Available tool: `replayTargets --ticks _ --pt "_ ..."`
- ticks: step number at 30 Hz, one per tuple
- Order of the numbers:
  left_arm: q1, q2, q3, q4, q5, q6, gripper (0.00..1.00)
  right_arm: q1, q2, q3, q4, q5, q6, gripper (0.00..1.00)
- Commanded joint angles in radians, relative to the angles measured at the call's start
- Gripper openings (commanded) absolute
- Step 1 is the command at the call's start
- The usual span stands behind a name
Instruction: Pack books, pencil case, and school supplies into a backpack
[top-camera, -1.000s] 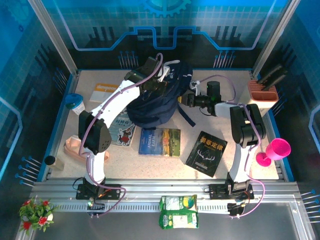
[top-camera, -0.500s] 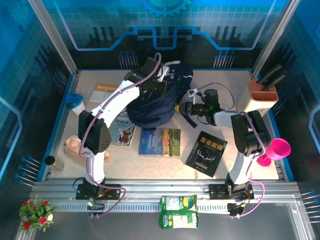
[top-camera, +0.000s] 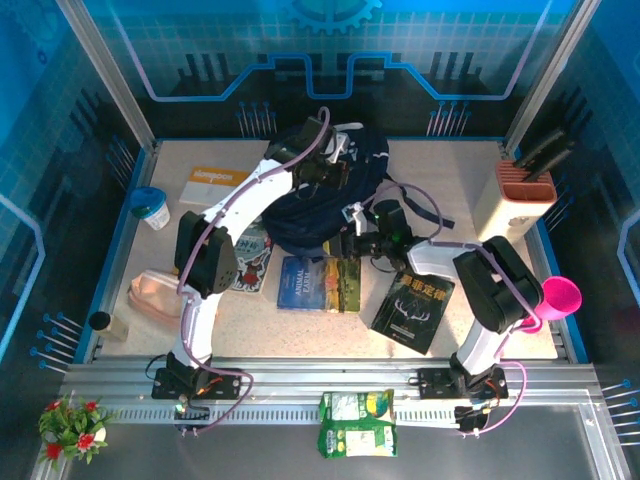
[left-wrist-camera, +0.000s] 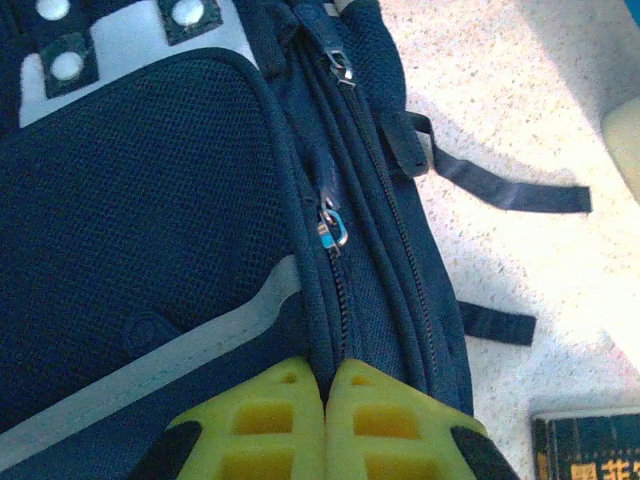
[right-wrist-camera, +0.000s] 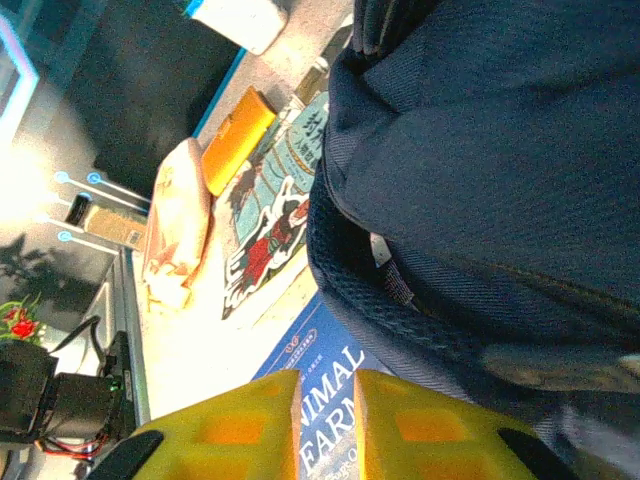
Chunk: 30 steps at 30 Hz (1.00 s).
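Right claw (right-wrist-camera: 327, 385) | swung from 3 o'clock of backpack (top-camera: 300, 215) to its 6 o'clock rim, jaws barely apart, empty | left claw (left-wrist-camera: 325, 378) closed at zipper (left-wrist-camera: 333, 228) | blue-green book (top-camera: 305, 283) underneath

Glowing cool blue off the back panels (top-camera: 320, 60); lighting the table (top-camera: 470, 190) evenly from above, throwing soft shadows. Blowing out near-white at the left wrist view's right side. Flaring at the right wrist view's left edge, clear of the near yellow fingers (right-wrist-camera: 240, 430).
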Motion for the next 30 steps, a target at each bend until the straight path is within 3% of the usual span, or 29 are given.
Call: replayTargets --ticks 1,8,15,25,28,30 --pt "0.0 -0.014 0.068 0.099 0.043 -0.026 0.0 -0.036 -0.121 -0.059 -0.002 0.115 0.03 0.31" --pt "0.0 -0.035 0.042 0.09 0.043 -0.013 0.0 -0.189 -0.339 -0.167 -0.054 0.22 0.239 0.55" --pt "-0.005 -0.062 0.016 0.104 0.08 -0.01 0.0 -0.231 -0.212 0.025 -0.255 0.178 0.436 0.6" --pt "-0.01 -0.062 0.01 0.089 0.09 -0.008 0.0 -0.174 -0.025 0.239 -0.277 0.127 0.47 0.52" --pt "-0.011 -0.071 0.007 0.081 0.09 -0.012 0.0 -0.159 0.017 0.286 -0.301 0.11 0.467 0.45" --pt "-0.011 -0.094 -0.011 0.077 0.084 -0.017 0.0 -0.153 0.041 0.306 -0.299 0.09 0.468 0.35"
